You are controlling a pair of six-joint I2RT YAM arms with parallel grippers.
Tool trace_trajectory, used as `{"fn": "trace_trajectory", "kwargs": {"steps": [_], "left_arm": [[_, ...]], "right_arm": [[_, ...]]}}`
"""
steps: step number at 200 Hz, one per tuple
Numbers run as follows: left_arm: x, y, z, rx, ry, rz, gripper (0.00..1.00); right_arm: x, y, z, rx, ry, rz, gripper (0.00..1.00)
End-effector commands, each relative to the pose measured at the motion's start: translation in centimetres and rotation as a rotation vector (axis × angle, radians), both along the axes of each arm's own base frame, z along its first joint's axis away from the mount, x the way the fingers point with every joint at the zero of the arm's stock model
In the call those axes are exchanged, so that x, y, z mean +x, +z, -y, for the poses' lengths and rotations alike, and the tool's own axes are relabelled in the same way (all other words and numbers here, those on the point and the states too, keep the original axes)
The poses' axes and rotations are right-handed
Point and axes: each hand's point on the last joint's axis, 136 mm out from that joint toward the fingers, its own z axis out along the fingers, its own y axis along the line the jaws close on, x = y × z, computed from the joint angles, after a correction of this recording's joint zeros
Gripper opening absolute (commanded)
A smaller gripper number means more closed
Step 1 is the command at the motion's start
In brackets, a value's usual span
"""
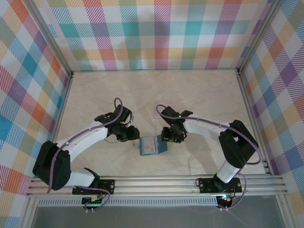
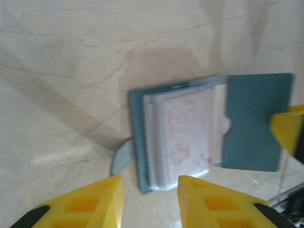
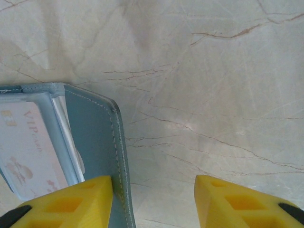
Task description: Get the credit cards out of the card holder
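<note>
One card holder [image 1: 153, 146] lies opened flat on the table [image 1: 190, 90], toward 6 o'clock from the table's middle and between the two arms. The left tool [image 2: 149, 202] sits at its 10 o'clock and the right tool [image 3: 154, 204] at its 2 o'clock. Seen from the left wrist, the holder's teal cover is swung out toward 3 o'clock. A stack of clear sleeves is bared, and one pale pink card [image 2: 187, 133] shows face up in the top sleeve. How many more cards sit beneath it cannot be told. One small grey-blue tab [image 2: 121, 159] sticks out at the holder's 8 o'clock. The left tool's two yellow fingers stand moderately apart with nothing clamped, and the holder's near corner lies just ahead of the gap. The right tool's two fingers are spread wider. The cover's stitched edge runs down just beside the inner face of one finger [image 3: 71, 204], and the other finger is well clear over bare table, so nothing is gripped.
</note>
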Motion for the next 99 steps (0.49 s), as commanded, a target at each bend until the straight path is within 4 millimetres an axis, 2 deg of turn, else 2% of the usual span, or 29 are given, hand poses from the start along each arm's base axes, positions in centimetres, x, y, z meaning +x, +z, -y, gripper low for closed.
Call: {"fn": "trace_trajectory", "kwargs": {"steps": [1, 20, 63, 81, 99], "left_arm": [[-0.2, 1.4, 0.9, 0.012, 0.009, 0.014, 0.35], [-0.1, 1.4, 1.8, 0.020, -0.006, 0.016, 0.32], [-0.6, -1.5, 4.3, 0.035, -0.066, -0.054, 0.24], [-0.8, -3.0, 4.3, 0.062, -0.077, -0.084, 0.22], [-1.0, -4.2, 3.9, 0.091, -0.079, -0.099, 0.20]], "right_arm": [[-0.2, -0.7, 0.8, -0.040, 0.012, -0.009, 0.49], [-0.3, -1.1, 1.2, -0.057, 0.012, -0.011, 0.48], [-0.7, -2.3, 1.3, -0.067, 0.019, -0.032, 0.41], [-0.8, -2.9, 1.4, -0.081, 0.023, -0.038, 0.39], [-0.8, -3.4, 2.4, -0.139, 0.015, -0.035, 0.40]]}}
